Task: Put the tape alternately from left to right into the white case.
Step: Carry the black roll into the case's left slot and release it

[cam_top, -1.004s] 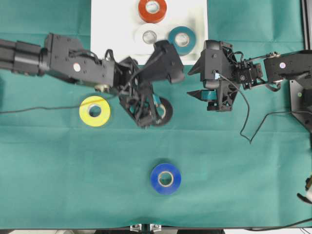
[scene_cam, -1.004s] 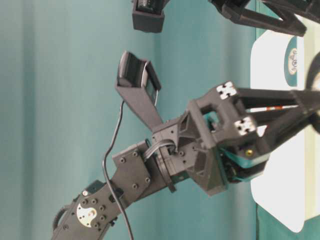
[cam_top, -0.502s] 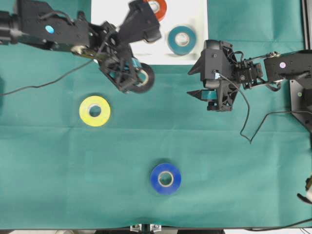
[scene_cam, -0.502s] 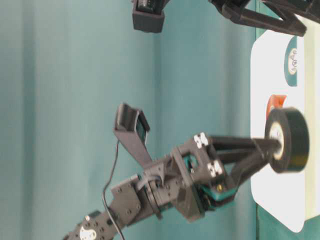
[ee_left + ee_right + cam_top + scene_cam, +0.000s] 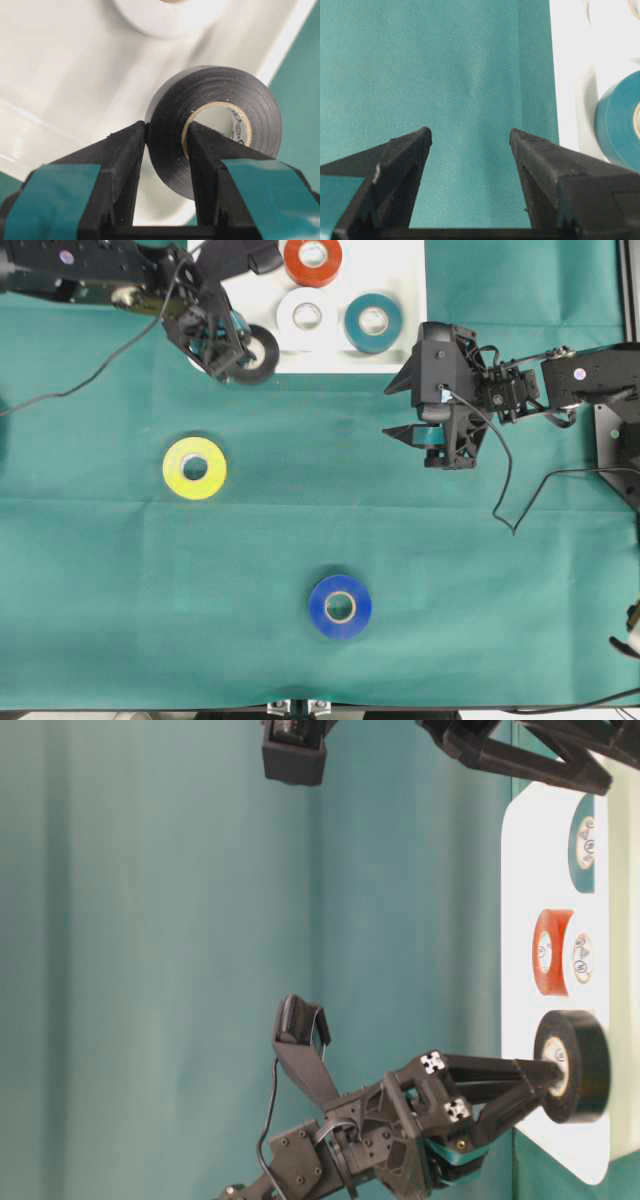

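- Tape count: six rolls in view, one of each colour.
- In the white case (image 5: 400, 340): three rolls lying flat. Orange-red roll (image 5: 312, 260) toward the far edge, white roll (image 5: 306, 316) and teal roll (image 5: 372, 321) side by side nearer the front rim.
- Black roll (image 5: 257, 352): pinched by the left hand (image 5: 240, 350), one finger (image 5: 207, 150) inside the pale core, the other against the outer wall. The roll is held roughly flat, raised, over the case's front left corner; the table-level view shows it above the white surface, and whether it touches cannot be told.
- On the green-covered counter (image 5: 120, 590): two rolls lying flat. Yellow roll (image 5: 194, 468) to the left, blue roll (image 5: 340, 606) near the front edge at centre, well apart from each other and from the case.
- Right hand (image 5: 408, 408): fingers spread, nothing between them; it hangs over bare green cloth just beside the case's right front corner. Its wrist view shows the teal roll at the right edge.
- Arms: two, one per side.
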`<state>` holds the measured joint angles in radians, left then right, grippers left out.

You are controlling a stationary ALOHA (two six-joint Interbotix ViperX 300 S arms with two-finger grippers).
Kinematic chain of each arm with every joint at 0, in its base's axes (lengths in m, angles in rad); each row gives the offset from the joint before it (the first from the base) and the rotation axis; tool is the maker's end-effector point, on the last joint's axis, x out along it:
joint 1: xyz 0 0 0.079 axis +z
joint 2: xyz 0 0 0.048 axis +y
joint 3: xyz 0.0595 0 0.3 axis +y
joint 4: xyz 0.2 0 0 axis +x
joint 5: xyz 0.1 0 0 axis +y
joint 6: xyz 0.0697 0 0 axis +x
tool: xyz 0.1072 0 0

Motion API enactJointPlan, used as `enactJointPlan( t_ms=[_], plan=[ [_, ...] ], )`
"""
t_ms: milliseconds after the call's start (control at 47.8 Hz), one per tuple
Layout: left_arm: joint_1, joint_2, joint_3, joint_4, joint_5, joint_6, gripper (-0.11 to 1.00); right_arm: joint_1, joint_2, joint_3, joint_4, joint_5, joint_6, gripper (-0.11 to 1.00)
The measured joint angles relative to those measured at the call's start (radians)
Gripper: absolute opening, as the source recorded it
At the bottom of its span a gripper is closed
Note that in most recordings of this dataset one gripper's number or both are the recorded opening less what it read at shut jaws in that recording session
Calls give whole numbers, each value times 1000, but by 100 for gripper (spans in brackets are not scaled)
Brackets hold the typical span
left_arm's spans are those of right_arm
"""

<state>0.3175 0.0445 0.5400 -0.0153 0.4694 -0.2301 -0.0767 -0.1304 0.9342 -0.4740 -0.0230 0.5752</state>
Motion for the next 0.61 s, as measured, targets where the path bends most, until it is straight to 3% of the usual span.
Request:
enactJointPlan(
  t_ms=[293, 607],
  plan=[
    [101, -6, 5, 0, -32, 52, -4, 0, 0, 0, 0, -2, 0, 71],
    [133, 21, 15, -2, -38, 126, -4, 0, 0, 0, 0, -2, 2, 71]
  ],
)
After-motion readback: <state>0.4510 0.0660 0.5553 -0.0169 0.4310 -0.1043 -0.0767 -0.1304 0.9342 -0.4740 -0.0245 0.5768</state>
